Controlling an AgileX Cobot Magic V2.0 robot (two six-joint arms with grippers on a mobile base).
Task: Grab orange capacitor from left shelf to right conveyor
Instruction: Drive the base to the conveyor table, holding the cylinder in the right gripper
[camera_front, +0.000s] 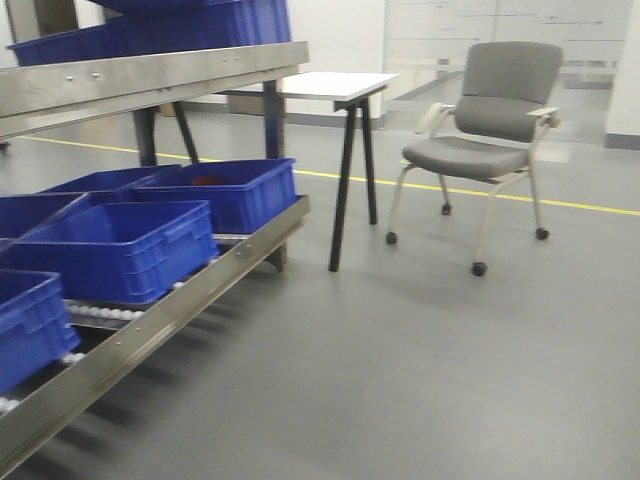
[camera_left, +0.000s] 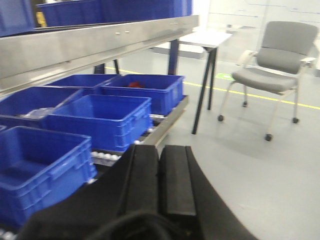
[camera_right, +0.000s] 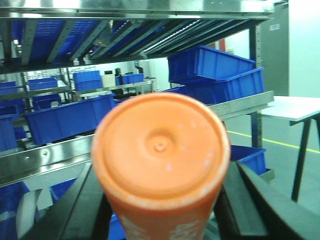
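1. The orange can (camera_right: 161, 165) is gripped between the two dark fingers (camera_right: 82, 212) of the right gripper (camera_right: 161, 210). Its flat top is turned toward the wrist camera and fills the middle of that view.
2. White print is seen on the can's side just under the rim, but it is too cut off to be read.
3. Beyond the right gripper the steel shelf (camera_right: 55, 152) is seen. Its shiny front lip runs from lower left to upper right behind the can, and the can is held in front of it.
4. Blue bins (camera_right: 67, 117) are set on the shelf levels behind and above this gripper.
5. The left gripper (camera_left: 159, 175) is closed down narrow — its two black fingers (camera_left: 142, 175) are pressed together side by side.
6. Ahead and to the left of the left gripper, more blue bins are lined up on the lower roller level of the shelf. Something red (camera_left: 135, 84) lies in a far bin, too blurred to be named.
7. Ahead and to the right of the left gripper, a white table (camera_left: 207, 37) on black legs and a grey chair (camera_left: 280, 65) on castors are seen on the grey floor (camera_left: 260, 190). A yellow line (camera_left: 300, 104) runs behind them.
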